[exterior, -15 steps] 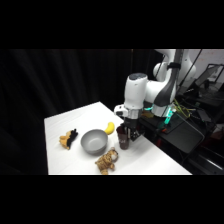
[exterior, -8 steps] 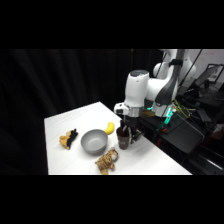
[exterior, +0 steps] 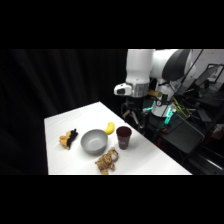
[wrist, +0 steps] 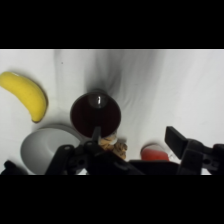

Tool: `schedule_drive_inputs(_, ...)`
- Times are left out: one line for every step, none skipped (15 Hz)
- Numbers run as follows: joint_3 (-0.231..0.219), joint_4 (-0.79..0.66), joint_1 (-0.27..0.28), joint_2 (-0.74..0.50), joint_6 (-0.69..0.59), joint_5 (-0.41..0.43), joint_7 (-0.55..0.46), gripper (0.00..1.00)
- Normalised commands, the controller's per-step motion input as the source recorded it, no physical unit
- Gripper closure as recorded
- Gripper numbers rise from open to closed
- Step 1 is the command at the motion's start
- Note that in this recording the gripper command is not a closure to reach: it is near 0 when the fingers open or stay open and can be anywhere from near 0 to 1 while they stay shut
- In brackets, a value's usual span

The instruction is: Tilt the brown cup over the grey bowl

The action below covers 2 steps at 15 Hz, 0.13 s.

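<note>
While it stands upright on the white table [exterior: 75, 125], the small dark reddish-brown tapered cup [exterior: 123, 137] has its wider rim facing up, and nothing is gripping it. Seen from the wrist camera, the cup [wrist: 95, 116] shows as a dark round mouth straight below the camera, with a small gleam inside. Just beside the cup sits the round, shallow, matte grey bowl [exterior: 94, 142]; in the side view the two are close, but whether they touch cannot be told. The bowl's pale inside [wrist: 50, 149] shows at the lower left of the wrist view.

Behind the bowl and cup, near both, lies a curved yellow banana-like toy [exterior: 110, 128], which the wrist view shows as a yellow crescent [wrist: 29, 96] at the left edge. At the table's near edge, just in front of the bowl and cup, lies a small tan and brown stuffed toy [exterior: 106, 161]. Left of the bowl, a little apart, lies another small tan and dark object [exterior: 68, 138], too blurred to name.

Above and behind the cup, clear of it, hangs the white arm's two-finger gripper [exterior: 135, 117]. Its fingers are spread apart and hold nothing; in the wrist view the black linkage [wrist: 135, 150] rises from the bottom edge with a wide gap between the two sides.
</note>
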Motion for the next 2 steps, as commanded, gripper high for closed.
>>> schedule_drive_inputs(-0.013, 0.23, -0.093, -0.54, -0.70, -0.062, -0.08, 0.00)
schedule_drive_inputs(-0.045, 0.22, -0.094, -0.42, -0.55, -0.032, -0.20, 0.00)
